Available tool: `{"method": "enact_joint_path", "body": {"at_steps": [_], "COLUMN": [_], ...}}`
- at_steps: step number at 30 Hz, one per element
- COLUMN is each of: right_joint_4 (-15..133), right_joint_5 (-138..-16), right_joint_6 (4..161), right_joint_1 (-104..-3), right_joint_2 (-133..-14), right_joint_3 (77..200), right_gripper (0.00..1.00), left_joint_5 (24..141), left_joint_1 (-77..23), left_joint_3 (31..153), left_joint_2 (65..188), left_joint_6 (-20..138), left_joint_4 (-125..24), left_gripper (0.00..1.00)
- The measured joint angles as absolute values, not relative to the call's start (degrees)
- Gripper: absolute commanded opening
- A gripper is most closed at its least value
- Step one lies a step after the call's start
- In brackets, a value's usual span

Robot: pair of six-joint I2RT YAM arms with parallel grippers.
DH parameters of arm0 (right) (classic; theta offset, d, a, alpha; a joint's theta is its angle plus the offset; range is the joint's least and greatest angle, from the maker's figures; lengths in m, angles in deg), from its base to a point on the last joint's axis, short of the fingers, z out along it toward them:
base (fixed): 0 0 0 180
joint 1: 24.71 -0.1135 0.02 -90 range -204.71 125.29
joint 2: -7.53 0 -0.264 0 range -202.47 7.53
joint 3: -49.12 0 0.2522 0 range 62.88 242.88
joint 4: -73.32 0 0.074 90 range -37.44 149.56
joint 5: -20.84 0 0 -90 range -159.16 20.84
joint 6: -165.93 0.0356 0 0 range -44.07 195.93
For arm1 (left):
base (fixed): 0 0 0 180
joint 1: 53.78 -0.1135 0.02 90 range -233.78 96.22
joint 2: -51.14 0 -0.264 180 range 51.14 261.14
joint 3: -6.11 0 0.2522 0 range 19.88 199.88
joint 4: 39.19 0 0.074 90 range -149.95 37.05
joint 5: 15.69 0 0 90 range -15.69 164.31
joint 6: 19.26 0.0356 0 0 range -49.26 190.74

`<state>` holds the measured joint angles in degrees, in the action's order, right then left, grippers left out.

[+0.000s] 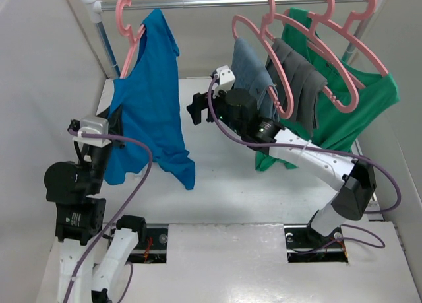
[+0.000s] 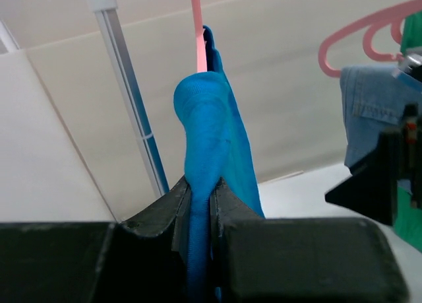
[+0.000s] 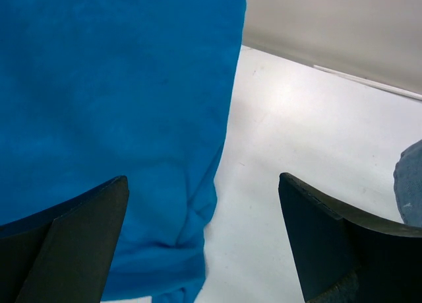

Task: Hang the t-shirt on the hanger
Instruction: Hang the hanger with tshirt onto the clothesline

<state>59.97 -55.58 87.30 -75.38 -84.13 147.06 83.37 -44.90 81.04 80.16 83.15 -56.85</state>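
The white bench stretched between pale side walls. At its near edge two dark mounting plates, left and right, sat in rectangular cut-outs, each carrying an arm's base. Purple cable looped beside the right plate. Far right, a green shirt hung low to the surface; contact could not be told.

The bright blue t-shirt droops, apparently only half on, from the thin pink hanger.
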Motion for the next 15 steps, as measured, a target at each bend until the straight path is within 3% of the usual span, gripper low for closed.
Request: {"method": "enact_joint_path", "body": {"at_steps": [15], "right_joint_4": [60.03], "right_joint_5": [-54.31], "right_joint_6": [87.24], "right_joint_1": [-75.43], "right_joint_2": [-81.99], "right_joint_3": [145.12], "right_gripper": [1.0], "left_joint_5": [79.63], "left_joint_1": [-44.9], "left_joint_3": [85.96], "left_joint_2": [90.78], "left_joint_6": [81.51], "left_joint_4": [-54.09], "left_gripper": [0.0]}}
